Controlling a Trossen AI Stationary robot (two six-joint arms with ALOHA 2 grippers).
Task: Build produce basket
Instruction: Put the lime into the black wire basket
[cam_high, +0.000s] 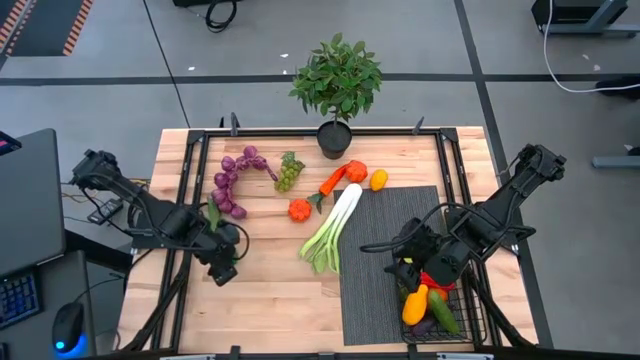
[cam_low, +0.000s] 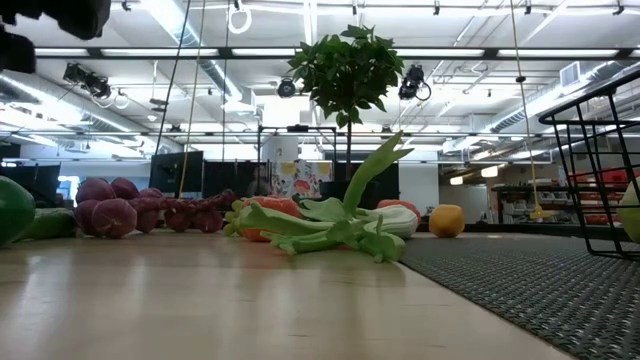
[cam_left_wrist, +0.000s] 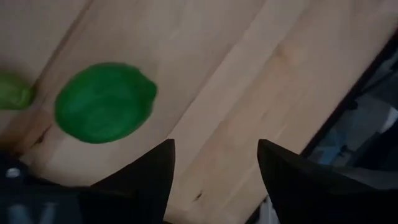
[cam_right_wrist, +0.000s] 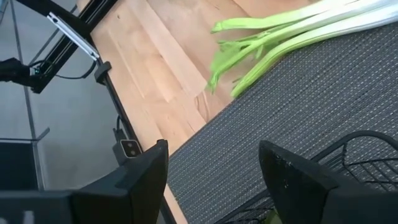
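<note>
The wooden tabletop (cam_high: 270, 300) has bare room across its lower middle in the high view, between the two arms; a dark frame rail runs along its upper edge and sides. The left gripper (cam_high: 222, 262) sits low over the tabletop's left part, its fingers (cam_left_wrist: 149, 180) spread apart and holding nothing, with a green lime (cam_left_wrist: 104, 102) lying on the wood just ahead of them. The right gripper (cam_high: 405, 262) hangs at the upper edge of the basket (cam_high: 470, 325), fingers (cam_right_wrist: 143, 177) apart and empty, above the grey ribbed mat (cam_high: 375, 260). The basket stands at the mat's lower right corner, near the tabletop's edge, with yellow, red, green and purple produce inside. The leek (cam_high: 332, 232) lies slanted across the mat's upper left edge. A string of purple onions, green grapes (cam_high: 289, 172), a carrot (cam_high: 332, 181), orange pieces and a yellow fruit (cam_high: 379, 180) lie farther up, before a potted plant (cam_high: 336, 85).
</note>
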